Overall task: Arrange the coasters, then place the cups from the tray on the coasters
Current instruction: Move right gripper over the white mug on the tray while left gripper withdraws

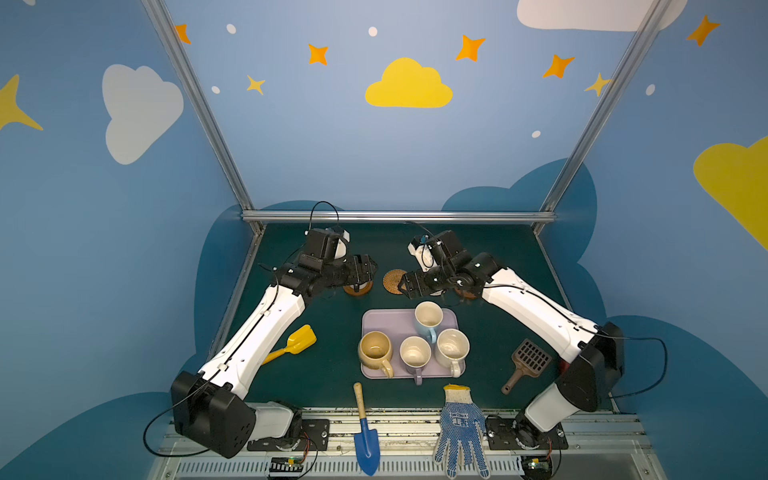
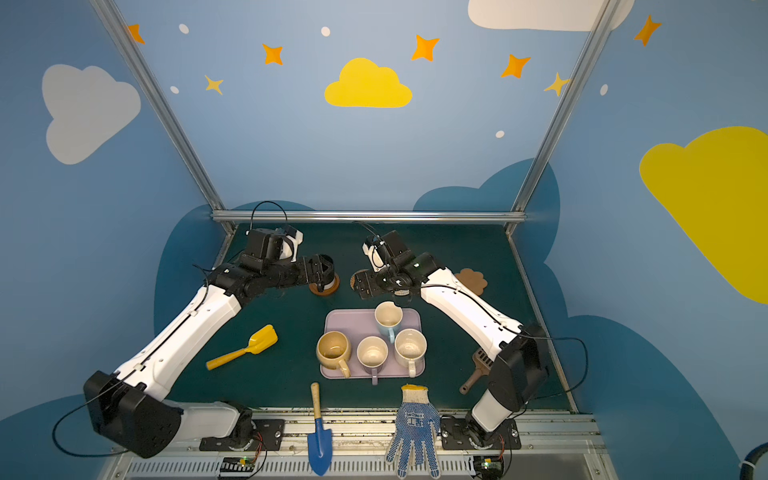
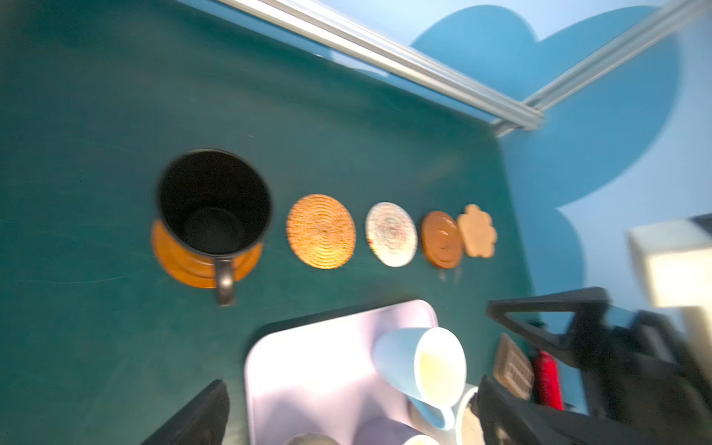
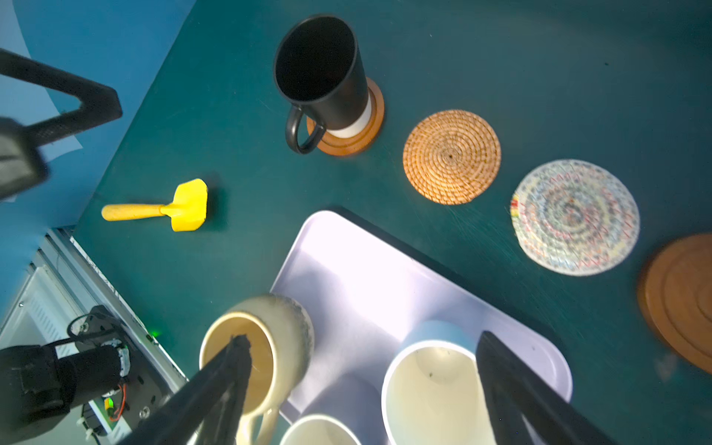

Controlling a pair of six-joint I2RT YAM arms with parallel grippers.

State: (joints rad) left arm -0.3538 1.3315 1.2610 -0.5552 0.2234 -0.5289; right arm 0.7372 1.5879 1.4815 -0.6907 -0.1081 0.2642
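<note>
- Lying at the near edge: 1 trowel (image 1: pixel 365 440) and 1 glove (image 1: pixel 459 432).
- 1 tray (image 1: pixel 382 322) holds 4 upright cups: tan cup (image 1: pixel 375 351), lavender cup (image 1: pixel 414 355), cream cup (image 1: pixel 452 347), blue cup (image 1: pixel 428 318).
- 1 yellow scoop (image 1: pixel 293 345) and 1 brown scoop (image 1: pixel 528 361) flank it.
- Left gripper (image 3: pixel 352 385) and right gripper (image 4: pixel 362 339) both have their jaws apart and hold nothing.
- 5 coasters sit in 1 row: brown coaster (image 4: pixel 370 131) under the black cup (image 4: pixel 321 73), then the orange coaster (image 4: pixel 451 156), pale coaster (image 4: pixel 574 215), second brown coaster (image 4: pixel 682 296) and cloud coaster (image 3: pixel 477 230), all 4 bare.
- Green table (image 1: pixel 324 374) lies open behind, up to the rail (image 1: pixel 399 216) and blue walls.
</note>
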